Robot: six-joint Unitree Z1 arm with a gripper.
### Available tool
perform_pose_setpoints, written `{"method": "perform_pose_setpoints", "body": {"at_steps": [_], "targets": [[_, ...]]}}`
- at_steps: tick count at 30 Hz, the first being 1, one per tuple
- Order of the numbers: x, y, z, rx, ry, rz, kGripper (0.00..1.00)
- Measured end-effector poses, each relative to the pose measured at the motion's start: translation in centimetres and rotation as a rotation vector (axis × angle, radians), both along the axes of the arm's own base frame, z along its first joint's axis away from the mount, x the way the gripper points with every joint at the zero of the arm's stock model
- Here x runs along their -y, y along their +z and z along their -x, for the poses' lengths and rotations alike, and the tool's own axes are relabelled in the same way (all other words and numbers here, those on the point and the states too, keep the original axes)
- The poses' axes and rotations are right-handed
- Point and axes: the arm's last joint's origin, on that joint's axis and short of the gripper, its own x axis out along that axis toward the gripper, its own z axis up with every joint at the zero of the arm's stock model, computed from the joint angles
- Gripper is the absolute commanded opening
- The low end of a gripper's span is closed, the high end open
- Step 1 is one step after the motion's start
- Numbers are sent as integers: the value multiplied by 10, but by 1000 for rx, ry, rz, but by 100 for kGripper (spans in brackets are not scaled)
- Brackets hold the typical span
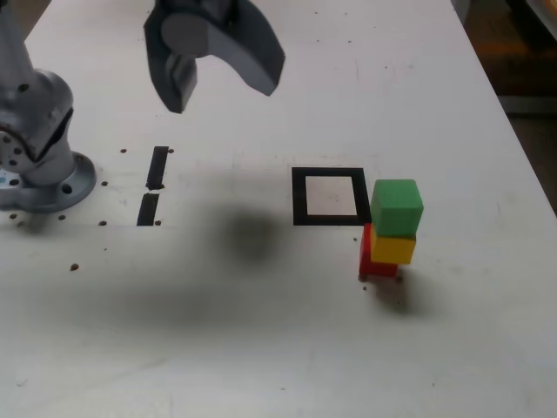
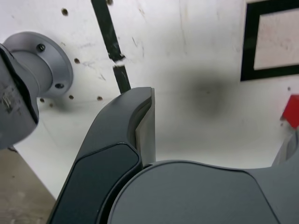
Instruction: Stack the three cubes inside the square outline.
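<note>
A white table point(image 1: 261, 348), smooth but scuffed and dotted with small dark holes, is seen from above in the exterior view. Near its middle a square outline point(image 1: 299, 197) is marked in flat black tape, with bare white surface showing inside it. Nothing is placed within the frame.

The three cubes are found stacked just outside the outline, at its corner toward the exterior view's right and nearer the camera. A green cube point(image 1: 397, 205) is set on top, a yellow cube point(image 1: 393, 249) is held beneath it, and a red cube point(image 1: 369, 261) is seen at the bottom, resting on the table. All three are plain, matte, sharp-edged blocks of like size. The stack is not squared up: the red block is offset toward the exterior view's left under the yellow one, and the green one is slightly turned. The green cube overlaps the tape frame's edge in the picture.

The gripper point(image 1: 213, 83) is held high above the table toward the exterior view's upper left, well apart from the stack. Its two curved, dark grey, smooth plastic jaws are spread wide, and nothing is carried between them. A soft blurred shadow is cast on the table below.

Two short black tape strips point(image 1: 154, 185) are laid end to end near the arm's round grey metal base point(image 1: 52, 187).

In the wrist view only a corner of the red cube point(image 2: 293, 110) is shown beside the outline point(image 2: 247, 46).
</note>
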Motion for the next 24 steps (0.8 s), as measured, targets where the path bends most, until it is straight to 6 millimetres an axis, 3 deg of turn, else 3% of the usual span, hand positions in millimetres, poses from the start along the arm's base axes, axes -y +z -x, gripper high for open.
{"method": "perform_pose_setpoints", "body": {"at_steps": [5,13,24], "targets": [[17,17,-27,22,-26,21,99],[53,20,-82,44,-74,46,100],[80,1,-120,24,-73,87,99]]}}
